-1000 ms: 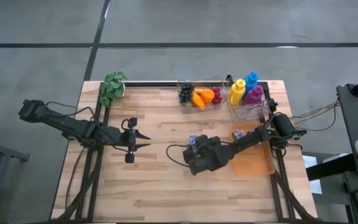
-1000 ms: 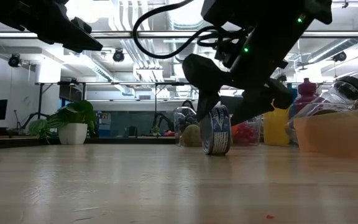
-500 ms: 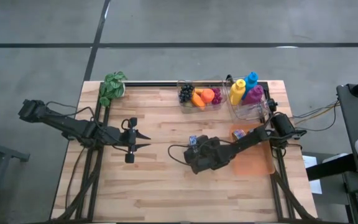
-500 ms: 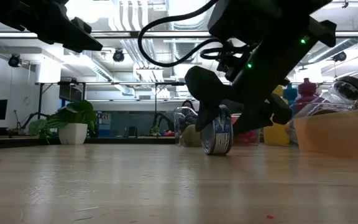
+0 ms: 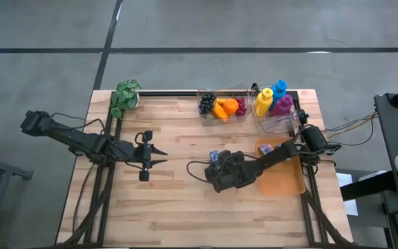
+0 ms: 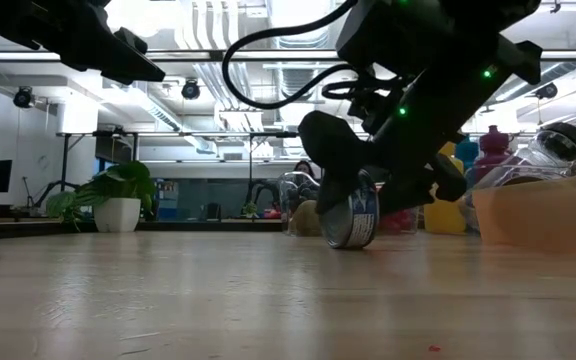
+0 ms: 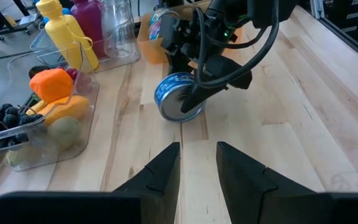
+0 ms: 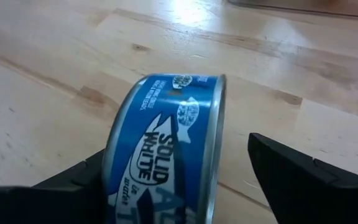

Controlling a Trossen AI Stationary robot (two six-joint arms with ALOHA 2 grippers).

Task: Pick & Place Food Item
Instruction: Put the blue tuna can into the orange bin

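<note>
Where grapes (image 5: 206, 103) lie, a bin (image 5: 221, 117) holds fruit.

A blue can (image 8: 166, 149) with white lettering and a silver rim lies on the pale wood-grain counter (image 5: 178, 200) — behind it an orange tray (image 5: 282, 181), yellow, blue and purple bottles (image 5: 272, 100), and a green-leaved plant (image 5: 124, 97) in a white pot.
</note>
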